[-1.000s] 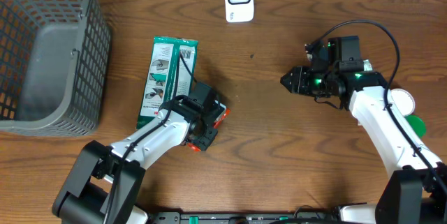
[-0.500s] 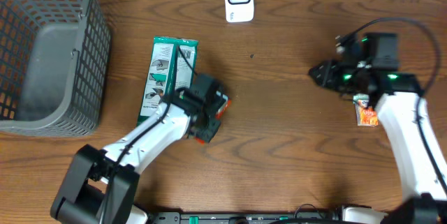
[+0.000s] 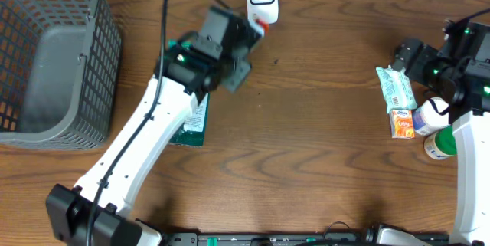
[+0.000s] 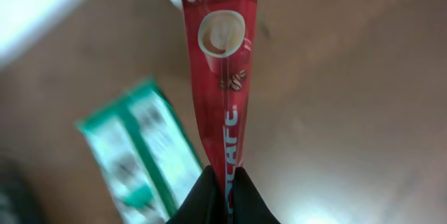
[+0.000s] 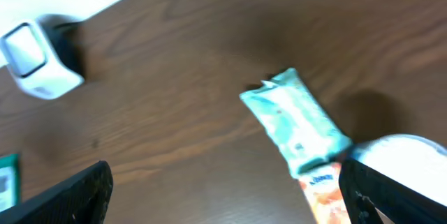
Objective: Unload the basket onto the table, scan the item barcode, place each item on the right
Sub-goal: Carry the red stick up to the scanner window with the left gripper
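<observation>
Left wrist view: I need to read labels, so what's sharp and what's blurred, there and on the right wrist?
Left wrist: red sachet readable, green package behind it smeared; right wrist: whole frame soft, teal pouch print unreadable.

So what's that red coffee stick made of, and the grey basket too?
The red coffee stick looks like thin, glossy plastic or foil film. Its printed skin has a soft sheen and it narrows to a flat pinch at the bottom. The grey basket looks like matt moulded plastic, with a stiff open grid and no shine, though coated wire can't be ruled out.
</observation>
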Controlling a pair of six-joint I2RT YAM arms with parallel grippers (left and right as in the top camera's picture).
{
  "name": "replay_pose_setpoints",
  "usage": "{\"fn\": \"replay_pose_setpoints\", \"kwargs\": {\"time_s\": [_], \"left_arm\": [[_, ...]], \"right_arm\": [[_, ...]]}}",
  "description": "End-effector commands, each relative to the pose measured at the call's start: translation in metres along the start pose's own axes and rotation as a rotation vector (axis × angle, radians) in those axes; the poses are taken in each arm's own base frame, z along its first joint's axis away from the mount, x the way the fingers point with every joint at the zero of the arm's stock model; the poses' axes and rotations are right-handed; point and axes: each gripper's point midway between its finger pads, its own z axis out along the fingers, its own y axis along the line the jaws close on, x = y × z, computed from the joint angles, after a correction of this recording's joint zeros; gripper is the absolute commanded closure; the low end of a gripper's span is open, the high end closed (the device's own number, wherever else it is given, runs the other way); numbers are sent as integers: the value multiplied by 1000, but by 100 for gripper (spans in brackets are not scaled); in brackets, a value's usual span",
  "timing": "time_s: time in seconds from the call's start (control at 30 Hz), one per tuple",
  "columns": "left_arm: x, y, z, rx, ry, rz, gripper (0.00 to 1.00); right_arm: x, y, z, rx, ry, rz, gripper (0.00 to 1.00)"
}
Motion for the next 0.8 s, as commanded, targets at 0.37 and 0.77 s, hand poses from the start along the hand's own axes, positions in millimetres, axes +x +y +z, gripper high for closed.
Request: {"fn": "replay_pose_setpoints", "kwargs": {"time_s": [0.37, 0.77], "left_arm": [[-42, 85, 141, -247, 7, 266, 93], [-79, 117, 209, -353, -156, 255, 93]], "right_arm": [[7, -14, -1, 71, 26, 8, 1], [7, -14, -1, 71, 26, 8, 1]]}}
